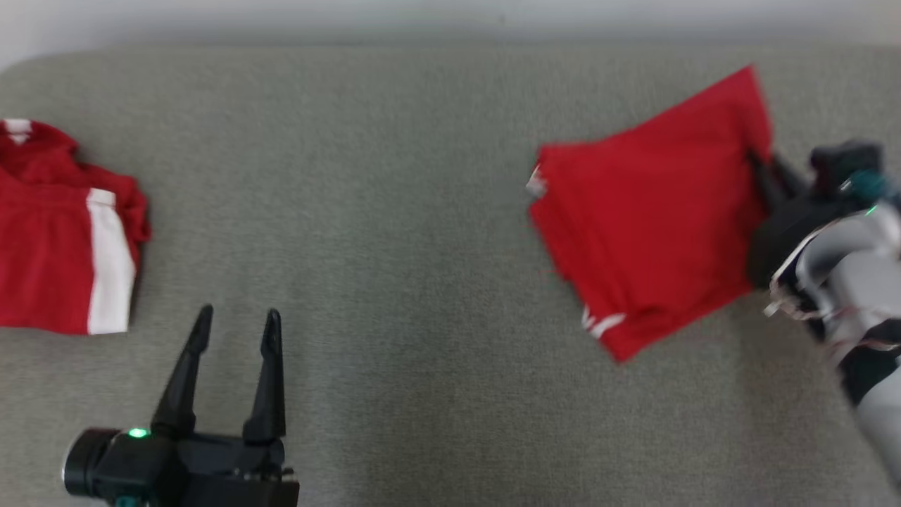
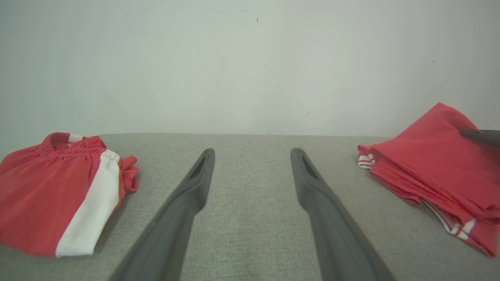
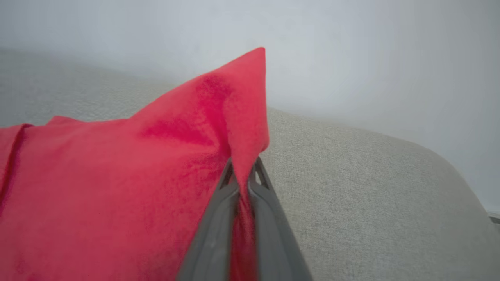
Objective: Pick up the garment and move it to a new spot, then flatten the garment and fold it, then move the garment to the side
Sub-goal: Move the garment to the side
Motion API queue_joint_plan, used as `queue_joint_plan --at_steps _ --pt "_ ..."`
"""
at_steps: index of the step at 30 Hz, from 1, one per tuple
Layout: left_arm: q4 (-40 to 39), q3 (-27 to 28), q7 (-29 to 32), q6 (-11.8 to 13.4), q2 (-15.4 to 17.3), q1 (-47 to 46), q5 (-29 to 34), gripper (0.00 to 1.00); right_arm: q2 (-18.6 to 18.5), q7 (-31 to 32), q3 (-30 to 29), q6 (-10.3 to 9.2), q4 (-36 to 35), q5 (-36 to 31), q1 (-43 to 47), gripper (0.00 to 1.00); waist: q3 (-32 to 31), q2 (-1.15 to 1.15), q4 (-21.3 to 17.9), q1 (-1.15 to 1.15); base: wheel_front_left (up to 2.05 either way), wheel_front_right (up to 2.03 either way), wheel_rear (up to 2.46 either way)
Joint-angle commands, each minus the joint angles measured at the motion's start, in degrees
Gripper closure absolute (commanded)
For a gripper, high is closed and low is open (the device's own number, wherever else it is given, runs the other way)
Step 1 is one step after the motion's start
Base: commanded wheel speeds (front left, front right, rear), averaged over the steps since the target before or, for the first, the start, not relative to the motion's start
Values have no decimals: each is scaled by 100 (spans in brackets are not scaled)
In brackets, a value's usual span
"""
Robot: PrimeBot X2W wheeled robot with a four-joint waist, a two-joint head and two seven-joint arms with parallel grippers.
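My right wrist view shows the right gripper [image 3: 243,168] clamped on the red garment [image 1: 647,218], corner seemingly raised, right side of the grey cushion [image 1: 422,211]. The head view blurs this grip, and my left gripper [image 1: 236,320] stands spread, empty.

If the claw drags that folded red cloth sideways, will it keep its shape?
Probably floppy: the folded red garment puckers where the right claw pinches its edge. Its layers may slip apart, since they fan out along one side.
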Motion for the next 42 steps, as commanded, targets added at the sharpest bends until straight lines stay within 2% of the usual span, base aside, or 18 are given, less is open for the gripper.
queue_joint_plan --at_steps 1,9,14,19,25,32,33,34,42 --pt "-110 41 -17 13 76 -194 60 0 -207 37 -11 0 -26 103 -261 100 857 -1 -546 -1 0 0 0" --pt "-432 10 -17 13 499 -583 242 0 -905 35 -1 0 -183 160 -965 100 1577 -1 -1260 -1 0 0 0" --pt "-508 -26 -17 13 701 -688 262 0 -1212 130 89 0 -307 132 -1229 100 1741 -1 -1478 -1 0 0 0" --pt "-620 -62 -17 13 804 -690 240 0 -1601 311 224 0 -426 130 -1559 100 1867 -1 -1555 -1 0 0 0" --pt "-731 -37 -17 13 902 -687 241 0 -1893 605 401 0 -516 42 -1965 100 2027 -1 -1532 -1 0 0 0" --pt "-767 -20 -16 13 885 -696 296 0 -1871 778 463 0 -410 -95 -2270 100 2128 -1 -1507 -1 0 0 0" --pt "-760 -21 -16 13 870 -712 299 0 -1860 760 444 0 -368 -130 -2297 68 2134 -1 -1503 -1 0 0 0" --pt "-749 -32 -16 13 856 -727 293 0 -1851 713 392 0 -312 -142 -2335 0 2137 -1 -1494 -1 0 0 0" --pt "-572 -7 -16 13 632 -682 216 0 -1747 152 95 0 -99 -554 -2306 0 1787 -1 -1341 -1 0 0 0"
